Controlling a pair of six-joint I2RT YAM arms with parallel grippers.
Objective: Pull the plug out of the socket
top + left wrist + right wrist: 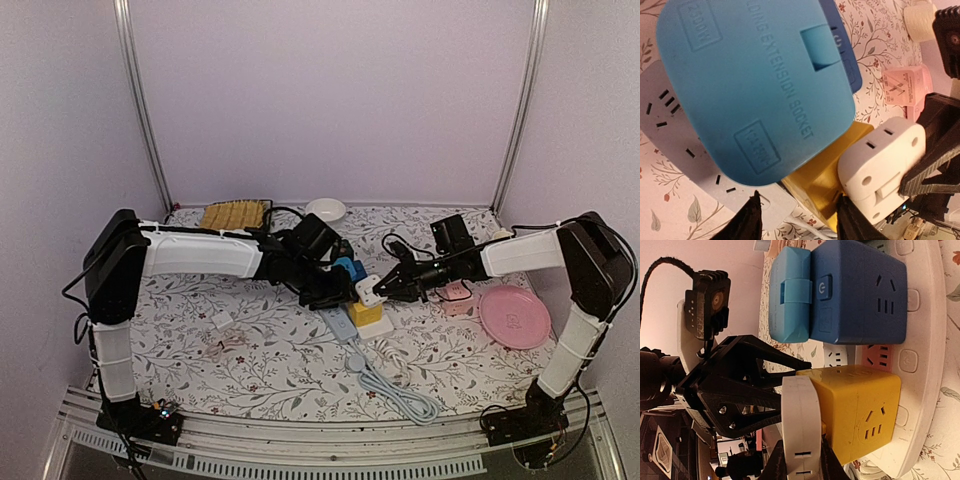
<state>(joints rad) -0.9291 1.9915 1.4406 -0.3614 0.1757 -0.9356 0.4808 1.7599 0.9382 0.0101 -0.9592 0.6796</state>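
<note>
Right wrist view, low in the frame: the right jaws are pinching the white plug (800, 425) by its two flat faces. The plug sits seated against the left face of the yellow socket cube (860, 410), which stands on the white power strip (927, 390) just below a blue cube (860, 295).

From the left of the frame the left jaws reach in, one finger (787, 359) lying along the yellow cube's upper edge. The other finger is hidden behind the plug, so I cannot tell whether they clamp the cube or only straddle it.

That is the worry. If the cube isn't held firm, a pull on the plug could drag cube and strip across the bench (260, 350), or lift the cube out of the strip instead. The hold on the plug looks narrow too — a crooked tug might let it twist or slip out of the pinch.
</note>
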